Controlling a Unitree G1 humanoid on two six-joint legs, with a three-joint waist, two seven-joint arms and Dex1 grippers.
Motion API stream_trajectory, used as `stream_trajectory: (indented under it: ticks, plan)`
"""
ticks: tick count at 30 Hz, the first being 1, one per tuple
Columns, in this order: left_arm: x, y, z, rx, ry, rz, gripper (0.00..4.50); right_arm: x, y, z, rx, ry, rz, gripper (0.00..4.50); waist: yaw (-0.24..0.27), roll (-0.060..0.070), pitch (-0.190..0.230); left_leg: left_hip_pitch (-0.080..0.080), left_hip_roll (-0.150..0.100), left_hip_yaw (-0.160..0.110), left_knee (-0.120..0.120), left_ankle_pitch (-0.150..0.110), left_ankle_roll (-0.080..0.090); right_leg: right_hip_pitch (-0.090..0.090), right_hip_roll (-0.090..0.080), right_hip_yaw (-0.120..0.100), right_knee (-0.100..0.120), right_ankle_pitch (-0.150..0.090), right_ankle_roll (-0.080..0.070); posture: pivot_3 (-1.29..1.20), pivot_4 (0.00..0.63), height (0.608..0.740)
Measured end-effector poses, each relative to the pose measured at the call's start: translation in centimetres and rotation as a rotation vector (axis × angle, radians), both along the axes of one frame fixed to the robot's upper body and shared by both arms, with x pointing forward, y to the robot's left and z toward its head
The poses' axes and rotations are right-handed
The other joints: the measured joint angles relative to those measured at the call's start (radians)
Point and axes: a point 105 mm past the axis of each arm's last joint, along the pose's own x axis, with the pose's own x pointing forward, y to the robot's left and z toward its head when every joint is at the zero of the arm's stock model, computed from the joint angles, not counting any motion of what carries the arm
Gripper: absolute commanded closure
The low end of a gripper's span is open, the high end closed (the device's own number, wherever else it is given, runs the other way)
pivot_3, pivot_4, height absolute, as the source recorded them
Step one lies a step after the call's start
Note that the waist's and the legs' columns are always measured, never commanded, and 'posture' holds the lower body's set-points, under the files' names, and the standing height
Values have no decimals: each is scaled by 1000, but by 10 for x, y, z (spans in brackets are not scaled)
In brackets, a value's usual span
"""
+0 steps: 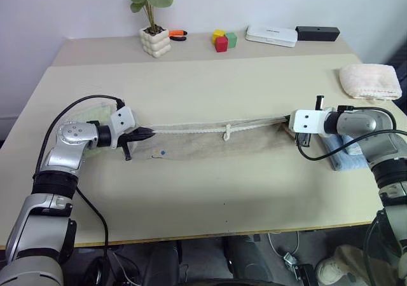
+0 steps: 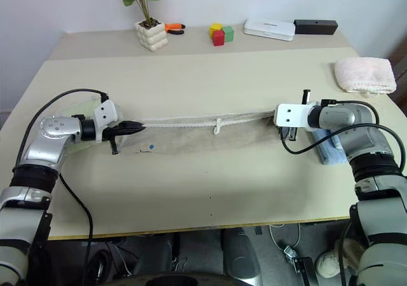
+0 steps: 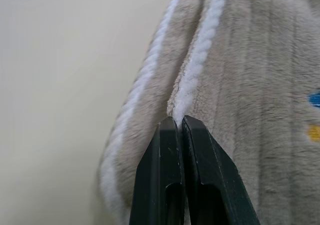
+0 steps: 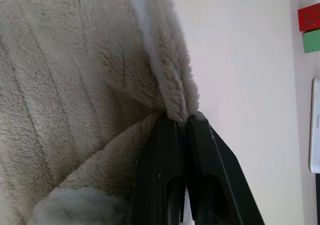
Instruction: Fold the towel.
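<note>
I've got the towel [image 1: 210, 143] stretched in a long strip across the middle of the table [image 1: 210, 86], corded edge on the far side. Left pincer [image 1: 147, 133] clamped on one end, right pincer [image 2: 280, 124] clamped on the other, its tips hidden by its mount. Bare tabletop ahead and toward me. Blue cloth [image 1: 346, 156] half covered by my right arm.

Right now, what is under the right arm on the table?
A folded light blue towel lies under the right arm, beside the beige towel. The arm covers most of it, so only its near part shows.
</note>
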Motion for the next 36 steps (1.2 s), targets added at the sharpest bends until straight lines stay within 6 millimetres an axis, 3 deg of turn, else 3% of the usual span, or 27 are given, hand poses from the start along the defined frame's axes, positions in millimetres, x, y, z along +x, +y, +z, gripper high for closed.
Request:
stream_trajectory:
  ticks: [2, 3, 4, 7, 12, 17, 25, 30, 36]
  plan:
    - [2, 0, -4, 1, 5, 13, 4500, 2, 3, -3, 15, -1, -5, 4414, 0, 0, 0, 0, 0, 0, 0, 0, 0, 0, 0, 0, 0, 0, 0, 0, 150, 740]
    - [3, -1, -7, -1, 10, 15, 4207, 3, 5, -5, 17, -1, -2, 4484, 0, 0, 0, 0, 0, 0, 0, 0, 0, 0, 0, 0, 0, 0, 0, 0, 150, 740]
    - [3, -2, -9, -8, 15, 16, 3845, 4, 6, -7, 20, 4, -5, 4201, 0, 0, 0, 0, 0, 0, 0, 0, 0, 0, 0, 0, 0, 0, 0, 0, 150, 740]
    - [7, -5, -8, -24, 13, 21, 2570, 5, 6, -10, 32, 20, -24, 3100, 0, 0, 0, 0, 0, 0, 0, 0, 0, 0, 0, 0, 0, 0, 0, 0, 150, 740]
    - [13, -5, 1, -32, -33, 44, 26, 13, 8, -2, 49, -43, -47, 593, -1, 0, 0, 0, 0, 0, 0, 0, 0, 0, 0, 0, 1, 0, 0, 0, 150, 740]
    - [17, 1, 1, -45, -56, 88, 26, 23, 5, 9, 45, -127, -91, 593, 0, 0, 0, 0, 0, 0, 0, 0, 0, 0, 0, 0, 1, 0, 0, 0, 150, 740]
    - [27, 5, 20, -53, -168, 125, 26, 38, 5, 33, -29, -297, -104, 593, -1, 0, 0, 0, 0, 0, 0, 0, 0, 0, 0, 0, 1, 0, 0, 0, 150, 740]
    - [32, 8, 27, -62, -202, 155, 26, 38, 1, 25, -73, -282, -106, 593, -1, 0, 0, 0, 0, 0, 0, 0, 0, 0, 0, 0, 1, 0, 0, 0, 150, 740]
    - [34, 9, 31, -68, -225, 167, 26, 25, -8, 2, -132, -142, -77, 593, -1, 0, 0, 0, -1, 0, 0, 0, 0, 0, -1, 0, 1, 0, 0, 0, 150, 740]
